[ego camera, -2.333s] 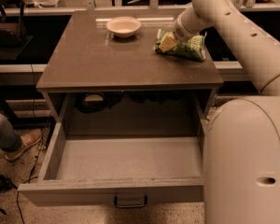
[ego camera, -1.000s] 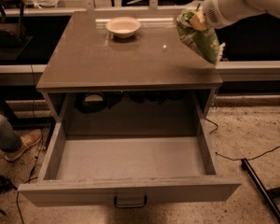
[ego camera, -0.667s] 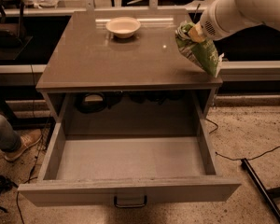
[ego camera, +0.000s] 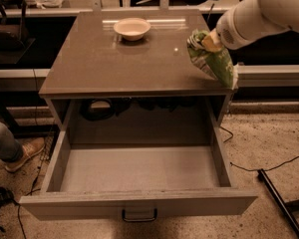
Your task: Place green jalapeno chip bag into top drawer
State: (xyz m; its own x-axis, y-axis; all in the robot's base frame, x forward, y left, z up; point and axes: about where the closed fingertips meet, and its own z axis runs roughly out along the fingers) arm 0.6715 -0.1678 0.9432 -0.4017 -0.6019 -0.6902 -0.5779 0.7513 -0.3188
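Upper right: gripper (ego camera: 212, 40) clamped on green jalapeno chip bag (ego camera: 218, 64), dangling by one corner; risks slipping, missing top drawer (ego camera: 139, 201) below.

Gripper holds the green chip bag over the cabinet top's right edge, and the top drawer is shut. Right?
No: the camera view shows the top drawer pulled open. The gripper does hold the green jalapeno chip bag over the right edge of the cabinet top.
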